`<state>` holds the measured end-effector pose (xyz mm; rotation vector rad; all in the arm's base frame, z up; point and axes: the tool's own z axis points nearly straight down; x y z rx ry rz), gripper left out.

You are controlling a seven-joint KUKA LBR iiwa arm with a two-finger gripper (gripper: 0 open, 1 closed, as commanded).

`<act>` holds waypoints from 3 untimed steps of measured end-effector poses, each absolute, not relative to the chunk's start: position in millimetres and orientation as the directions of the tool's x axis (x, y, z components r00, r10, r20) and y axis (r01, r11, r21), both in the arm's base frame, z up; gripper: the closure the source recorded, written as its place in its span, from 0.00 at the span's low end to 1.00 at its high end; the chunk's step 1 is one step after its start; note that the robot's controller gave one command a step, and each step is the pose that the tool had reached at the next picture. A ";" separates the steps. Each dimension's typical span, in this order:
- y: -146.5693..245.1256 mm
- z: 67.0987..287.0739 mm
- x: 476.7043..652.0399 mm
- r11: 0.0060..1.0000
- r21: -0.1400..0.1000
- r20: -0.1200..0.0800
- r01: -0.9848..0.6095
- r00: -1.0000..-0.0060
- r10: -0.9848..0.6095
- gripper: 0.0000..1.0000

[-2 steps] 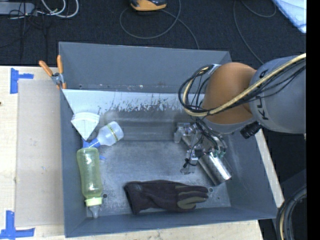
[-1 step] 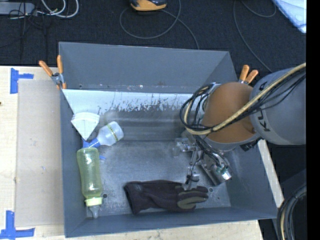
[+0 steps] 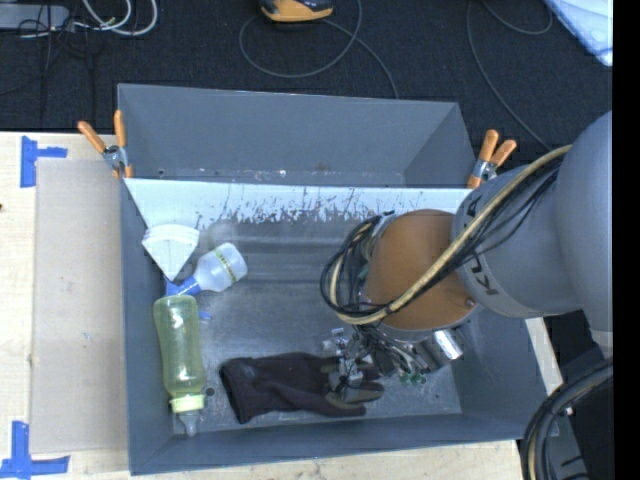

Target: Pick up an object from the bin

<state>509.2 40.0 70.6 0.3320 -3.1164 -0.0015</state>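
My gripper [image 3: 350, 376] is low in the bin's front middle, its fingers down at the right end of a crumpled black cloth [image 3: 280, 385] that lies along the front wall. The fingertips touch or press into the cloth's right edge. A yellowish-green plastic bottle [image 3: 179, 353] lies lengthwise by the left wall, well away from the gripper.
A small clear bottle with a blue cap [image 3: 213, 270] and a white paper cone [image 3: 171, 248] sit at the back left. The arm with its orange cover and cables fills the bin's right half. Bare floor shows in the bin's middle and back.
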 end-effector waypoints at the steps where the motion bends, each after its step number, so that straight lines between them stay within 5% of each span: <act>1: 40.0 70.6 509.2 0.978 0.002 0.007 -0.211 -0.978 -0.211 1.00; 2: 44.9 170.1 509.2 0.974 0.002 0.008 -0.226 -0.974 -0.226 1.00; 3: 44.8 170.1 509.2 0.974 0.002 0.008 -0.226 -0.974 -0.226 1.00</act>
